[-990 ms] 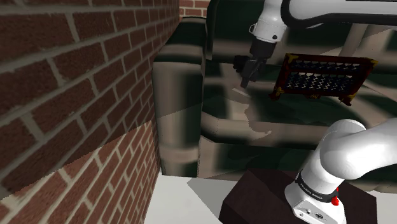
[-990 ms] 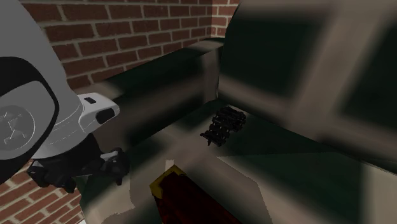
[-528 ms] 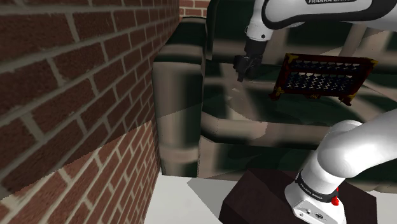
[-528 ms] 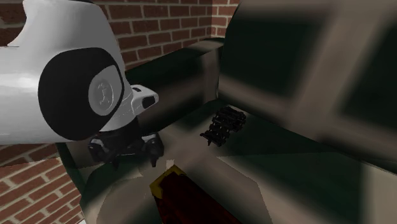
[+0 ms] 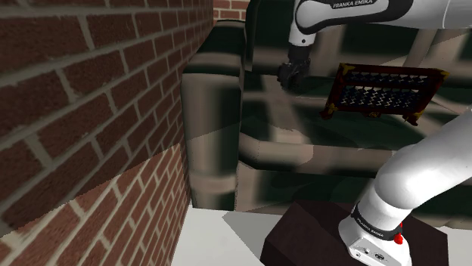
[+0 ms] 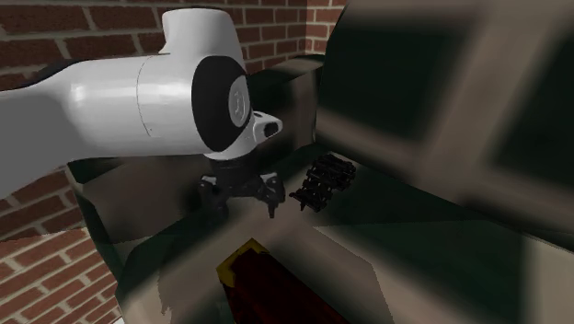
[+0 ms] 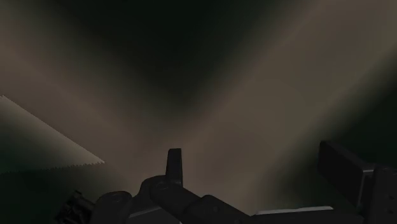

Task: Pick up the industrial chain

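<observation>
Brick wall (image 5: pixel 83 113) closes off the shoulder view's left, and beside it stands a sofa (image 5: pixel 212 113) upholstered in broad dark and pale bands. From its dark box stand (image 5: pixel 318 234) at lower right, the white Franka arm (image 5: pixel 355 11) reaches up and left, across the seat. Its black gripper (image 5: pixel 286 81) hangs over the cushion close to the armrest.

A red-framed abacus (image 5: pixel 382 91) leans on the seat towards that view's right, well apart from the gripper.

The second exterior view, taken low across the cushion, shows the industrial chain (image 6: pixel 324 181). It is a short black run of links lying flat on the seat, next to the inner side of the armrest. Its long axis runs from that view's lower left to upper right, and the far end points towards the backrest. The gripper sits just beside the chain's near end, on that view's left, with no contact visible between them.

Seen from the wrist, the two fingers (image 7: pixel 174 167) stand wide apart over the banded upholstery with nothing between them. Dark rounded shapes crowd the base of the nearer finger, and whether they are chain links cannot be told.
</observation>
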Robot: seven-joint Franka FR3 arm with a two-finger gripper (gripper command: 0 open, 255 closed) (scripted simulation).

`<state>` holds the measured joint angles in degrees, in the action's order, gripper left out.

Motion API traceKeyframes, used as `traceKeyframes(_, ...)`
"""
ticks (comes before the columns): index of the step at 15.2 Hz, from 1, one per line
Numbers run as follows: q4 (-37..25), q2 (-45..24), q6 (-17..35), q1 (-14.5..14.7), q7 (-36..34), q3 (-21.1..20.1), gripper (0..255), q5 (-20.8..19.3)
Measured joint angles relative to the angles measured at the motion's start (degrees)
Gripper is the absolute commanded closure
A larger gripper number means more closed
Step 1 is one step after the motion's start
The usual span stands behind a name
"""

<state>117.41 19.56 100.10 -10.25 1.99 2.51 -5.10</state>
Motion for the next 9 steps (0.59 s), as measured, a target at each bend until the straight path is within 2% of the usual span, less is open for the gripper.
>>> traceKeyframes(9, -15.23, -15.02, -2.26, -4.59, 0.13, 4.16, 0, -4.7)
